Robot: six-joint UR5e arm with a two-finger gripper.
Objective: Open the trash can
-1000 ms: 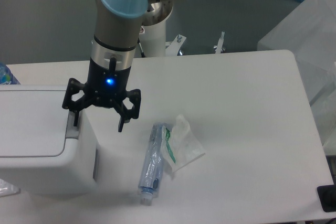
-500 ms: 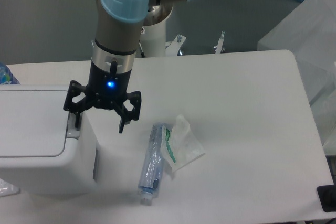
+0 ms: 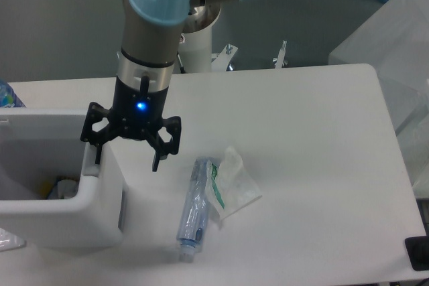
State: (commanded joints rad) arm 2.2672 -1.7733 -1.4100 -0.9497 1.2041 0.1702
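Note:
The white trash can (image 3: 87, 213) stands at the table's left front. Its top is uncovered and the inside (image 3: 37, 182) shows, with a pale liner and some rubbish (image 3: 62, 187) in it. The lid appears swung up at the back left (image 3: 40, 122). My gripper (image 3: 126, 161) is open and points down over the can's right rim. One finger (image 3: 98, 154) is at the button strip on the rim, which it mostly hides. The other finger (image 3: 156, 159) hangs outside the can, above the table.
A crushed clear plastic bottle (image 3: 194, 209) and a clear wrapper (image 3: 233, 182) lie on the table right of the can. A blue-capped bottle (image 3: 7, 95) shows at the left edge. Translucent plastic boxes (image 3: 395, 51) stand beyond the table's right side. The arm's base (image 3: 201, 41) is at the back.
The flat lid that covered the can has sprung open, so the inside now shows. The gripper has stayed at the rim, hardly moving.

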